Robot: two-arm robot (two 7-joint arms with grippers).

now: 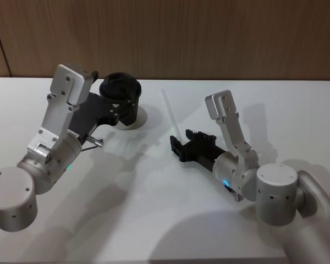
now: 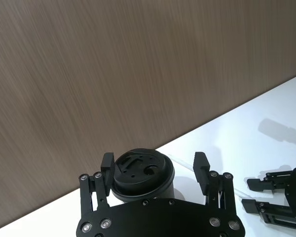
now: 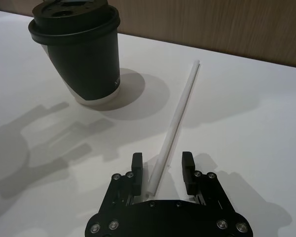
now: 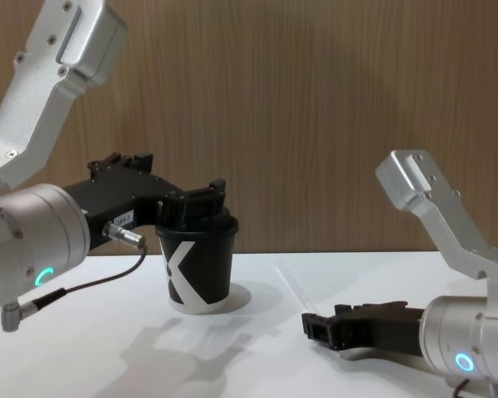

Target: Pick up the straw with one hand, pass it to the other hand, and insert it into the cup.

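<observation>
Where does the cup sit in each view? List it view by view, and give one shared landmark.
Head view: cup upper left of centre, the left gripper either side of it.
Left wrist view: cup lid between that gripper's open fingers.
Right wrist view: cup left of the straw, which the open right gripper straddles.
Chest view: cup left of centre, standing on the table.
Shared landmark: the wood wall behind the table.
</observation>
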